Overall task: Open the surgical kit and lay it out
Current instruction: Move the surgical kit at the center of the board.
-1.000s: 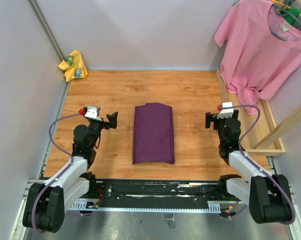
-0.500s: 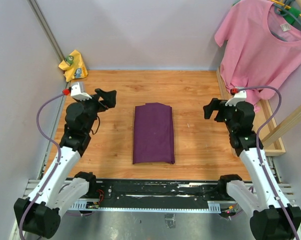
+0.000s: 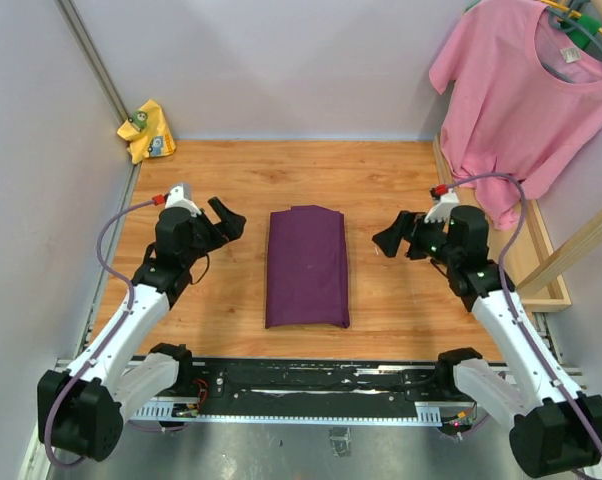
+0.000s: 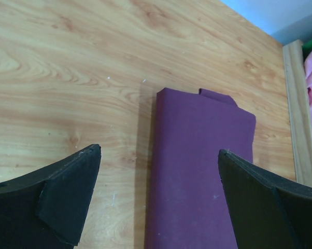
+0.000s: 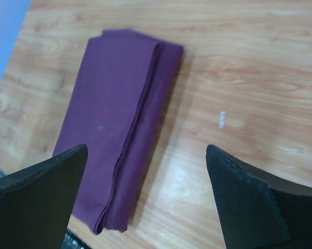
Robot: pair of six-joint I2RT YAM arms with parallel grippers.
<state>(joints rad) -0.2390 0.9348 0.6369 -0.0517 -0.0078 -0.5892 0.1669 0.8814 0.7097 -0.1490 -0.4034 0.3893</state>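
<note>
**A:** Where is everything?

**B:** The surgical kit [image 3: 307, 266] lies flat on the wooden surface [image 3: 381, 175] as a closed purple bundle. Nothing inside it shows, so the task looks barely begun

**A:** How should the opening go?

**B:** I'd find a loose layer first. The right wrist view shows stacked fold edges [image 5: 138, 122] running along the kit's length, and the left wrist view shows a small flap [image 4: 216, 95] at the kit's far end. Pinch only the top layer near an edge. Then draw it outward and low, away from the kit's middle, so whatever is wrapped inside doesn't slide or tip. The other side could steady the bundle

**A:** And the arms?

**B:** The left arm [image 3: 131, 310] reaches forward on the kit's left and the right arm [image 3: 511, 320] mirrors it on the kit's right. Both wrists are angled inward and down toward the kit

**A:** The pincers?

**B:** The left pincer [image 3: 229, 220] is spread wide and empty, near the kit's left edge but apart from it. The right pincer [image 3: 391, 238] is also wide and empty, off the kit's right edge
</note>
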